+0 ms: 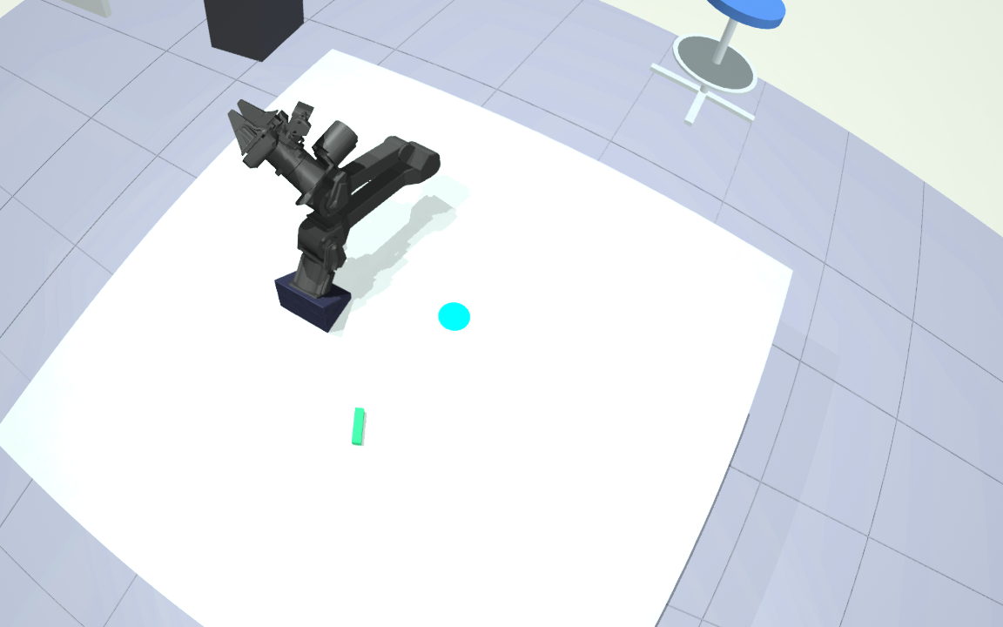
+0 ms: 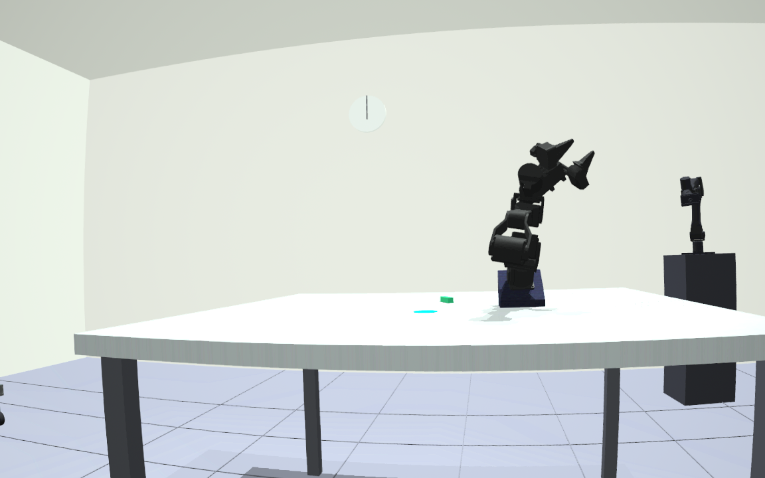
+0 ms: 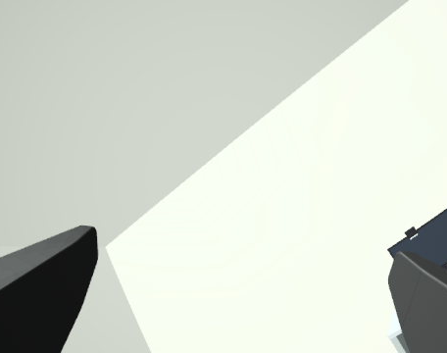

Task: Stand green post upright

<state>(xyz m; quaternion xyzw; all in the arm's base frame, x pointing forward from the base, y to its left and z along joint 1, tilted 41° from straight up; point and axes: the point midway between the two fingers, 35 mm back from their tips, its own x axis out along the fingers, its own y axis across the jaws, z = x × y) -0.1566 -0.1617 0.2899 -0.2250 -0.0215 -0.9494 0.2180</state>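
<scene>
The green post (image 1: 358, 426) (image 2: 446, 299) lies on its side on the white table, outside the cyan circle. The cyan circle (image 1: 454, 316) (image 2: 425, 311) is a flat disc on the table with nothing on it. My gripper (image 1: 234, 107) (image 2: 583, 146) (image 3: 248, 257) is open and empty, its fingers wide apart. It is raised high above the table, on the far side of the arm's base from the post, and points up and away from both post and circle. The wrist view shows only walls, ceiling and a few distant items beyond the fingers, neither post nor circle.
The arm's dark blue base block (image 1: 302, 305) (image 2: 520, 295) stands on the white table (image 1: 568, 436) (image 2: 314, 332). A blue stool (image 1: 754, 10) and a black pedestal (image 1: 256, 27) (image 2: 700, 332) stand on the floor off the table. A second small arm (image 2: 695, 214) is on the pedestal.
</scene>
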